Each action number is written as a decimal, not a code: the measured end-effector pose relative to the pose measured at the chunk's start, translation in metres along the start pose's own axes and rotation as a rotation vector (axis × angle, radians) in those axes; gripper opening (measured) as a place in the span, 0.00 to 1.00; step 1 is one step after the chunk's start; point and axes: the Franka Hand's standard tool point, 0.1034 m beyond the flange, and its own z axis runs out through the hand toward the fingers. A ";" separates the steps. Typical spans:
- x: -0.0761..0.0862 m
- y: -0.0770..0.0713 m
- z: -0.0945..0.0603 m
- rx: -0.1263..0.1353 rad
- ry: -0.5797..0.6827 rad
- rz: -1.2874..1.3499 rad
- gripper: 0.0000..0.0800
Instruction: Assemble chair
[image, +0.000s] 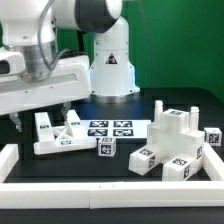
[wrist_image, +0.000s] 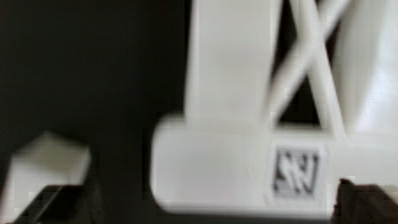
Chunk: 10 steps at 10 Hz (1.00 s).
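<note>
A white chair panel with crossed braces (image: 55, 135) lies on the black table at the exterior view's left. In the wrist view its thick end bar (wrist_image: 231, 160) carries a tag, with the braces behind it. My gripper (image: 45, 117) hangs just above this panel. It is open, and its dark fingertips (wrist_image: 365, 203) stand apart on either side of the panel's left leg. A white stepped assembly with tags (image: 178, 138) stands at the exterior view's right. A small tagged cube (image: 106, 147) lies between them.
The marker board (image: 112, 128) lies flat at the table's middle. A low white border rail (image: 100, 190) runs along the front and up both sides. The robot's white base (image: 112, 65) stands behind the marker board.
</note>
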 end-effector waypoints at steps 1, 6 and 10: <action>-0.021 0.000 0.014 0.005 -0.013 0.003 0.81; -0.034 -0.004 0.035 0.013 -0.047 0.017 0.81; -0.034 -0.002 0.035 0.007 -0.045 0.014 0.35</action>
